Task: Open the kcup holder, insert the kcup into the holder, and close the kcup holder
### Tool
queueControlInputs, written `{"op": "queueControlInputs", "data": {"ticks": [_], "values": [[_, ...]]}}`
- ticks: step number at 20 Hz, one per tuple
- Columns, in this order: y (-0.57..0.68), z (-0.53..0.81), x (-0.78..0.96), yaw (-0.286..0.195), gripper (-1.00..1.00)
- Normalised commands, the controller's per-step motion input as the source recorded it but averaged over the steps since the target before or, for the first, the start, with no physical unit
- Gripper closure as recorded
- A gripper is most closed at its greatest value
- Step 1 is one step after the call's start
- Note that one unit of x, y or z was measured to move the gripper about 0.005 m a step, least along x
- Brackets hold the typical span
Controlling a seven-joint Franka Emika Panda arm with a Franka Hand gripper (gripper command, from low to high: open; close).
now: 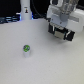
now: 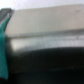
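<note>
kcup, with its green top and pale body, stands upright and alone on the white bench, toward the exterior view's left and near the middle of the surface. dark boxy parts at the exterior view's upper right are the gripper's fingers, well apart from the pod; light rectangular marks show between them, and whether the kcup holder is open or closed cannot be told. robot arm, white and grey, hangs at the upper right, over no standing unit. gripper is raised above the bench, but how wide it stands, or whether it has hold of anything, cannot be told from either view. tall white bottle-like object stands at the back on the exterior view's left. wrist view is heavily blurred: a pale band above a dark mass, with a teal strip along one edge.
</note>
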Motion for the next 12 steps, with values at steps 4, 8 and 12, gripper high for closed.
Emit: {"op": "queueControlInputs", "data": {"ticks": [4, 8, 12], "values": [[-0.45, 0.10, 0.87, -0.070, 1.00], [-0.46, 0.10, 0.83, -0.067, 1.00], [-0.38, 0.08, 0.65, -0.075, -1.00]]}}
